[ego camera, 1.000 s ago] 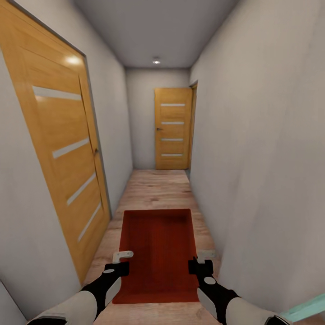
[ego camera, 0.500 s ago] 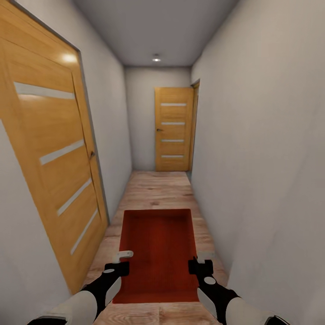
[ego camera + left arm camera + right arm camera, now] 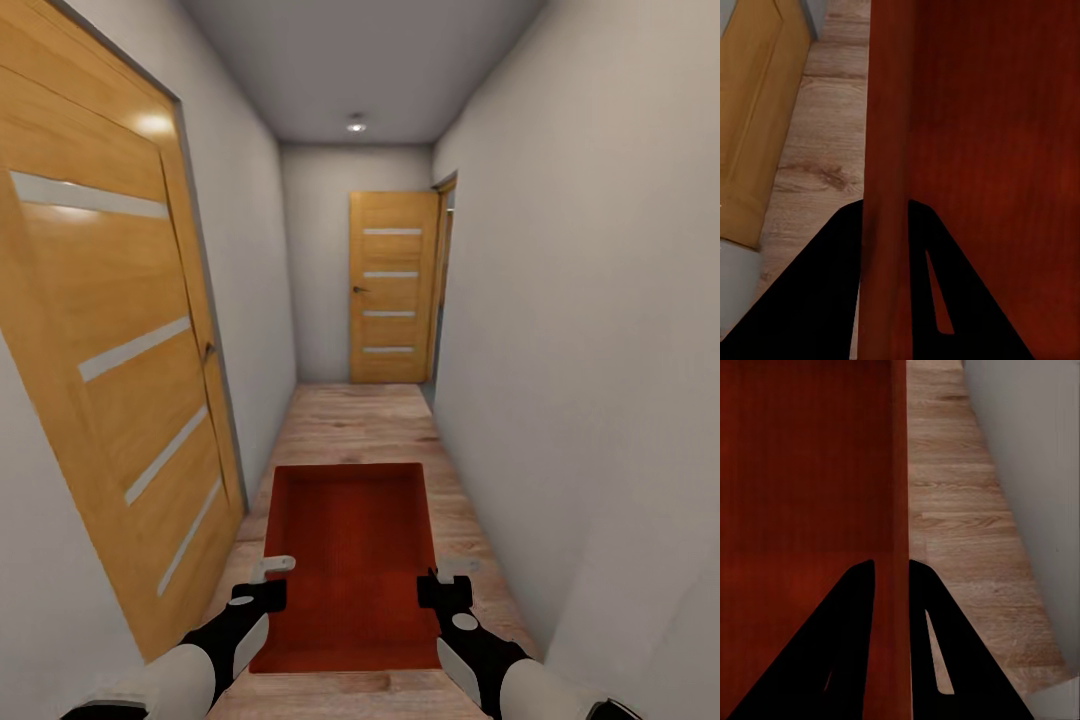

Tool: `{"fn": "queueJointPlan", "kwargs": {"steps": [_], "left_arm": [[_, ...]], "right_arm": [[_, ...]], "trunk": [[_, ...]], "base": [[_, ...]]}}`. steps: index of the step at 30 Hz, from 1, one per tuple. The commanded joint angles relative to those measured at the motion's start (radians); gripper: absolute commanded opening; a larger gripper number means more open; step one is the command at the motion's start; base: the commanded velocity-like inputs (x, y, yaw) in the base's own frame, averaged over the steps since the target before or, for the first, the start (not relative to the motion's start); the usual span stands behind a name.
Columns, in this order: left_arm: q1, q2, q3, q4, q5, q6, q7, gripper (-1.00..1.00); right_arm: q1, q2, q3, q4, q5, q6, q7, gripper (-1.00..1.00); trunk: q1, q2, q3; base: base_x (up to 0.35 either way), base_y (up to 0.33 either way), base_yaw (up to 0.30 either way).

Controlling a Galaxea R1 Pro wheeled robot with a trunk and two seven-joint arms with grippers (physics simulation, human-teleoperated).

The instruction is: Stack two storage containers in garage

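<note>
- Narrow white-walled hallway (image 3: 600, 300), plank floor (image 3: 360, 420), wooden doors: near one on left (image 3: 110, 350), far one at end (image 3: 392, 290).
- Orange-red bin (image 3: 350, 560), open-topped, finely ribbed, empty, carried level in front.
- Left gripper (image 3: 886, 225) and right gripper (image 3: 892, 581) each clamped over a side wall.
- Transport leg; next likely onward toward garage, bin kept level.

Narrow white-walled corridor (image 3: 600, 300), wood plank floor (image 3: 350, 420), two light-wood doors (image 3: 393, 288), ceiling lamp (image 3: 356, 126).
</note>
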Motion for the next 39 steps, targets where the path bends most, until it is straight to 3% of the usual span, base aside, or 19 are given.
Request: {"fn": "queueJointPlan", "kwargs": {"steps": [1, 39], "left_arm": [[-0.001, 0.018, 0.014, 0.003, 0.011, 0.001, 0.009, -1.0], [-0.001, 0.019, 0.014, 0.005, 0.011, 0.001, 0.008, -1.0]], "right_arm": [[-0.002, 0.0, -0.004, -0.004, 0.014, -0.037, -0.001, -1.0], [-0.002, 0.0, -0.004, -0.004, 0.015, -0.037, -0.001, -1.0]], "trunk": [[0.001, -0.002, -0.002], [0.001, -0.002, -0.002]], "base": [[0.311, 0.14, 0.0], [0.324, 0.007, 0.0]]}}
